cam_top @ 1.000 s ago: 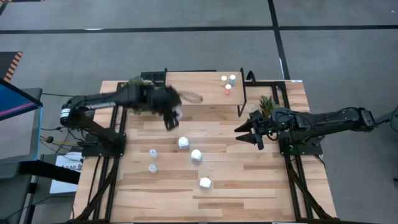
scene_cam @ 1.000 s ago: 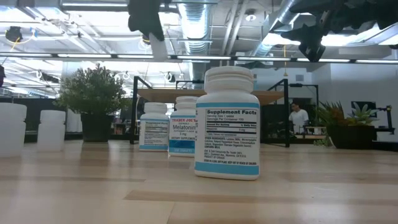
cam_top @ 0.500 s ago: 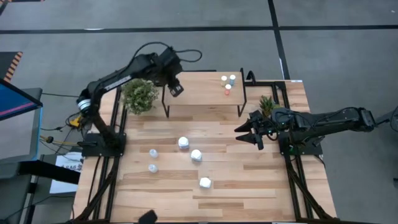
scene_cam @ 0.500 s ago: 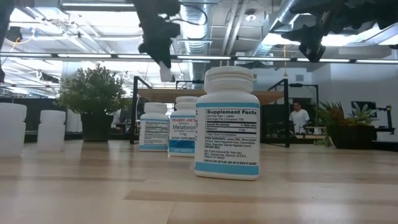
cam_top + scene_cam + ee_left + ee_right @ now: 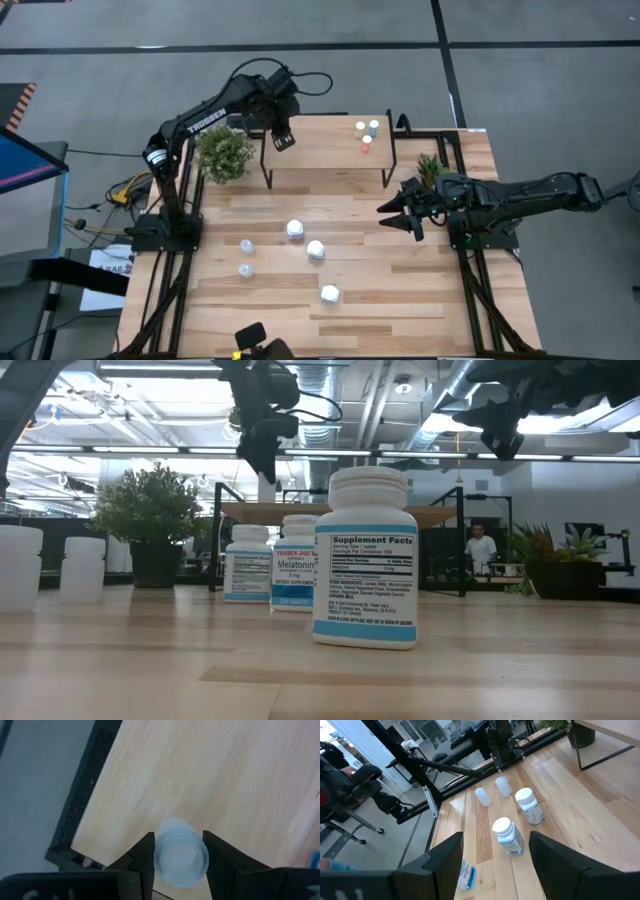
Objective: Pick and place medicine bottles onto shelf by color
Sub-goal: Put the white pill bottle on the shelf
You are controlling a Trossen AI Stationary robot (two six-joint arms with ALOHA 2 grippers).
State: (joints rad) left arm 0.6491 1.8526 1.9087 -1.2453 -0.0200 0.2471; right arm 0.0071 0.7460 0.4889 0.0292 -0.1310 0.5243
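Left gripper [image 5: 177, 851] grips a pale-blue translucent round bottle [image 5: 181, 858] between its two dark fingers, above the left end of the low light-wood shelf [image 5: 320, 145]. Right gripper [image 5: 400, 212] hangs spread and empty by the plank table's [image 5: 400, 290] right edge. Three tiny capped bottles [image 5: 366, 134] stand at the shelf's right end.

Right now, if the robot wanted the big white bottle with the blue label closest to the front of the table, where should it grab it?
Probably around the white cap or just below it, coming straight down. The chunky white bottle with the blue label stands upright and alone on the plank table, so open fingers would likely fit either side. The right gripper hangs open nearer it; the left gripper holds a pale-blue bottle.
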